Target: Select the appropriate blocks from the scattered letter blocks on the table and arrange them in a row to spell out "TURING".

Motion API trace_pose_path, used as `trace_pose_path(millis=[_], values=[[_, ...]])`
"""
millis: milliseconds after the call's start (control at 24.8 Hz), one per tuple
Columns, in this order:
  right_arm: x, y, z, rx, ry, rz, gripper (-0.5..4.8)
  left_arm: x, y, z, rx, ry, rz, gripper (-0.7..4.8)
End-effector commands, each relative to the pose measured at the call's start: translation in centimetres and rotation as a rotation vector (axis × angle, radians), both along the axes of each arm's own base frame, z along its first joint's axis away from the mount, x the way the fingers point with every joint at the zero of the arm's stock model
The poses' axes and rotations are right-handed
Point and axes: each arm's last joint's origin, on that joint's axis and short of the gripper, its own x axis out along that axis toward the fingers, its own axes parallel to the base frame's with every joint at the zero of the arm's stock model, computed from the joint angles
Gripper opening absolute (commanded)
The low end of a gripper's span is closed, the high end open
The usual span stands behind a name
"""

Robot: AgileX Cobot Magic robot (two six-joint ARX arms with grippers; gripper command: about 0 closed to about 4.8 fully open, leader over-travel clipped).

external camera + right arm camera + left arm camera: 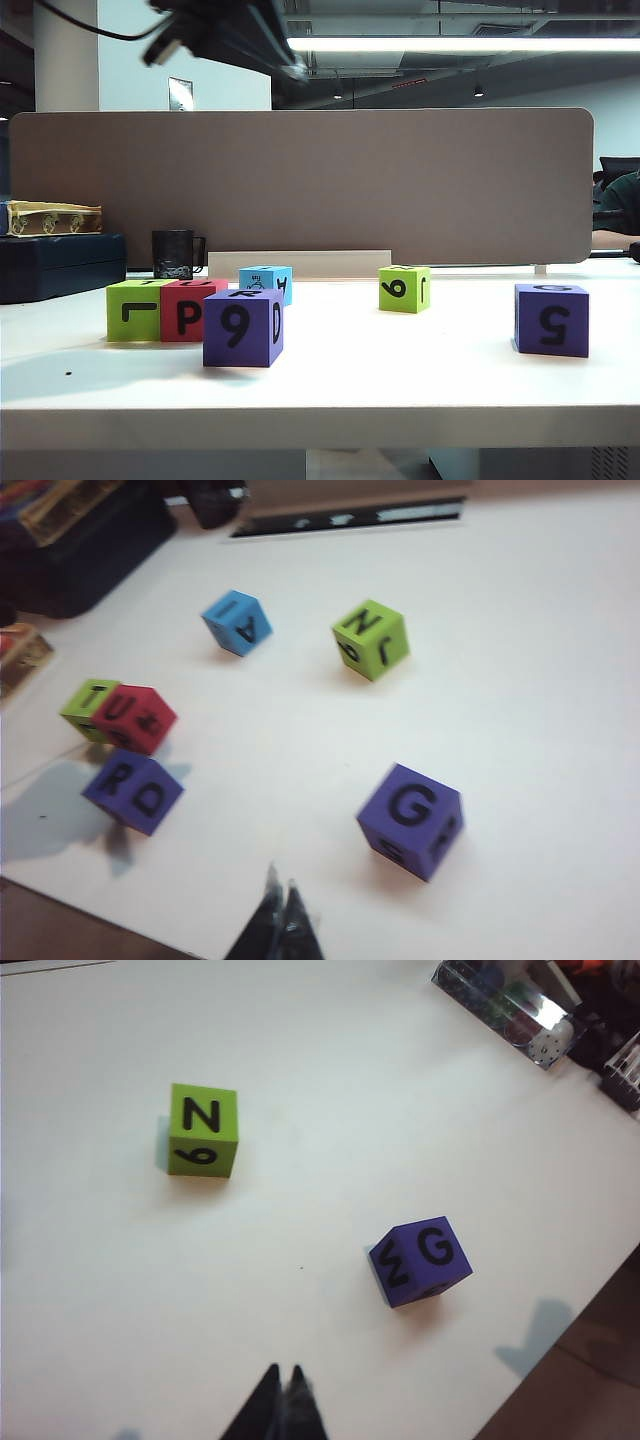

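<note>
Your left gripper [283, 1390] has its fingers pressed together with nothing between them, hanging over bare table [330, 1070] above the green N block [203, 1130] and the purple G block [420, 1260], touching neither. Your right gripper [282, 908] looks the same: tips closed tight, nothing pinched, hovering over the white top near its front edge, apart from the G block. In the exterior view a blurred dark arm [225, 35] sits high near the top left; you can't read any gripper from there.

Blocks: in the right wrist view the green T block [88, 705] touches the red U block [138, 718], and the purple R block [133, 790] sits just in front of them, not in their line. The light blue block [237, 621] stands on its own further back, the N block beside it with a gap, and the G block well apart from all of them toward the right side of the table.

Containers: there is a clear plastic box in the left wrist view, and a black mug [174, 254] at the back by the brown divider panel [300, 180], and you can't see inside it. A dark case [60, 262] sits at the far left.
</note>
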Motion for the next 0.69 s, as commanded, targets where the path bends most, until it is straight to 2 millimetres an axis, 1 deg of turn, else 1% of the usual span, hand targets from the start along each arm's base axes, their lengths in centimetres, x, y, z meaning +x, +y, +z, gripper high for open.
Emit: trace_pose_path(millis=[40, 242, 363, 604, 685], values=[[-0.1, -0.2, -0.1, -0.027, 0.026, -0.055, -0.01, 0.1, -2.4, -0.3, 0.014, -0.011, -0.034, -0.04], [-0.2, -0.2, -0.3, -0.053, 0.036, -0.051, -0.01, 0.5, -5.3, -1.1, 0.025, 0.001, -0.09, -0.02], [-0.2, -0.2, -0.3, -0.052, 0.035, -0.05, -0.01, 1.3, -7.9, -1.7, 0.079, 0.07, -0.127, -0.02], [-0.3, -0.2, -0.4, -0.053, 0.053, -0.048, -0.01, 2.6, -10.0, -2.7, 0.128, 0.123, -0.141, -0.01], [-0.4, -0.2, -0.3, -0.055, 0.071, -0.048, -0.01, 3.0, -10.5, -3.3, 0.14, 0.139, -0.146, 0.52]])
